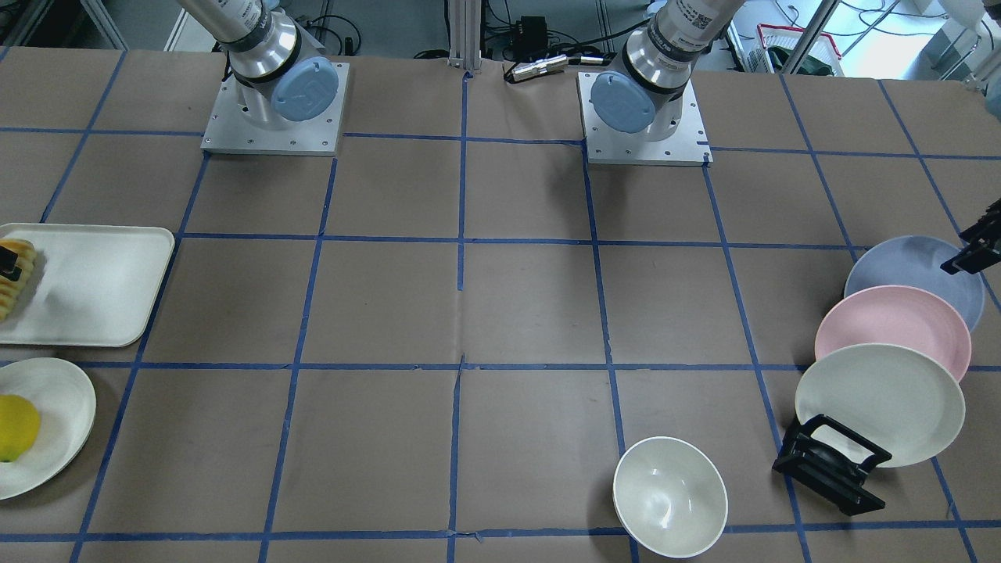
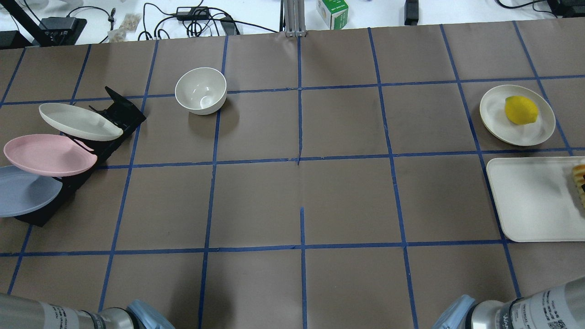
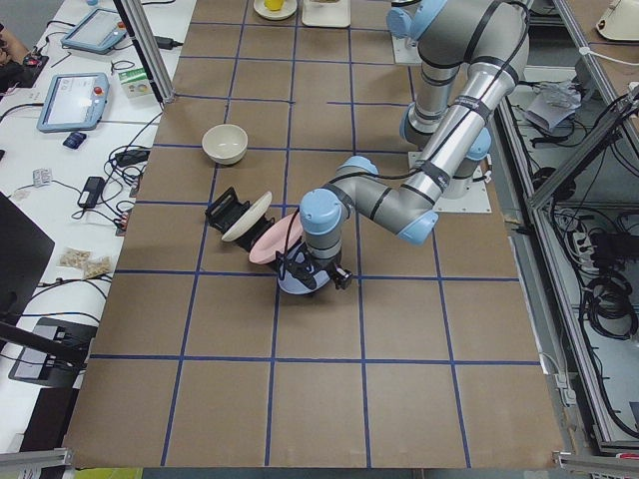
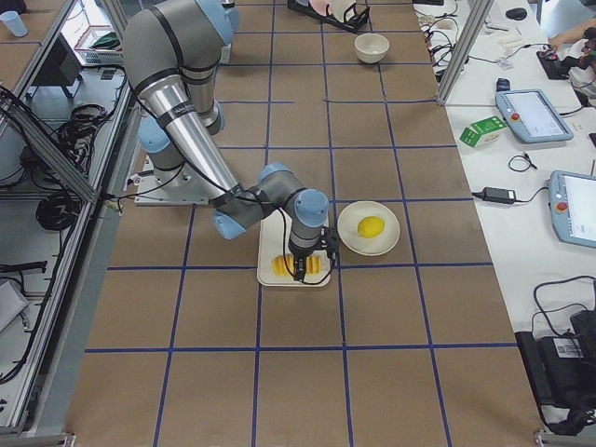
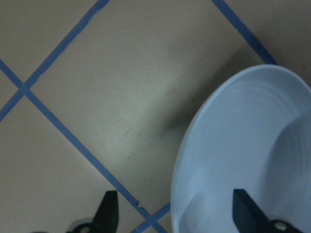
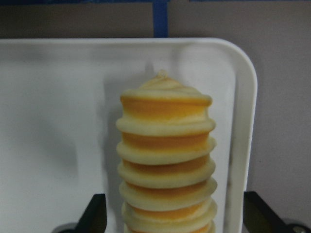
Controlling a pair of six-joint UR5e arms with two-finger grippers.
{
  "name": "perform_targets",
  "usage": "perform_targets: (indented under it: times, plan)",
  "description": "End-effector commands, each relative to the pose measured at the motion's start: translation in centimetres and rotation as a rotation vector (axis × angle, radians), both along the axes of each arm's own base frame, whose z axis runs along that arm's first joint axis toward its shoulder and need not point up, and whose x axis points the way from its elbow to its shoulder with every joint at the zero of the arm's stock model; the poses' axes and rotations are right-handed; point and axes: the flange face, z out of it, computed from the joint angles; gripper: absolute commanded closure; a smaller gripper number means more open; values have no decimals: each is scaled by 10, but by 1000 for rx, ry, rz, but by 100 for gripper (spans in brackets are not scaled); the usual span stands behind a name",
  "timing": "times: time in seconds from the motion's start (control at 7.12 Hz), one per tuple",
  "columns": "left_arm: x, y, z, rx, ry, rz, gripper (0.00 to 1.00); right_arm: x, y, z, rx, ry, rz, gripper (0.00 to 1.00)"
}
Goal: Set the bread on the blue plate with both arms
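Observation:
The bread (image 6: 165, 155), a ridged yellow-orange loaf, lies on a white tray (image 6: 48, 121) at the table's right end; it also shows in the front view (image 1: 16, 281) and the overhead view (image 2: 579, 180). My right gripper (image 6: 175, 218) is open just above it, one finger on each side and neither touching. The blue plate (image 5: 243, 160) leans in a black rack (image 2: 114, 114) at the left end, lowest of three plates (image 1: 899, 270) (image 2: 23, 192). My left gripper (image 5: 177, 213) is open and straddles the plate's rim, one finger over the plate and one over the table.
A pink plate (image 2: 48, 154) and a cream plate (image 2: 77, 121) lean in the same rack above the blue one. A white bowl (image 2: 201, 90) stands near the rack. A lemon (image 2: 521, 109) sits on a cream plate (image 2: 493, 114) beside the tray.

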Motion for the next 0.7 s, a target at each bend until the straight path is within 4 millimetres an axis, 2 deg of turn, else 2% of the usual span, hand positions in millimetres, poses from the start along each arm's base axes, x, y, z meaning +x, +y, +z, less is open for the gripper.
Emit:
perform_targets:
  times: [0.0,0.14,0.28,0.42,0.56]
  plan:
    - [0,0,-2,2,6,-8,86,-1,-2,-13,6,-15,-3,0]
    - [1,1,-2,5,5,-11,100,1,-4,-12,1,-20,-8,2]
    - [3,1,2,4,-2,-13,100,3,-4,-13,4,-22,-39,41]
    - [4,1,6,7,-5,-16,100,2,-3,-10,15,-12,-71,89]
    - [3,2,11,6,-9,-22,100,3,-3,-9,18,-11,-70,100]
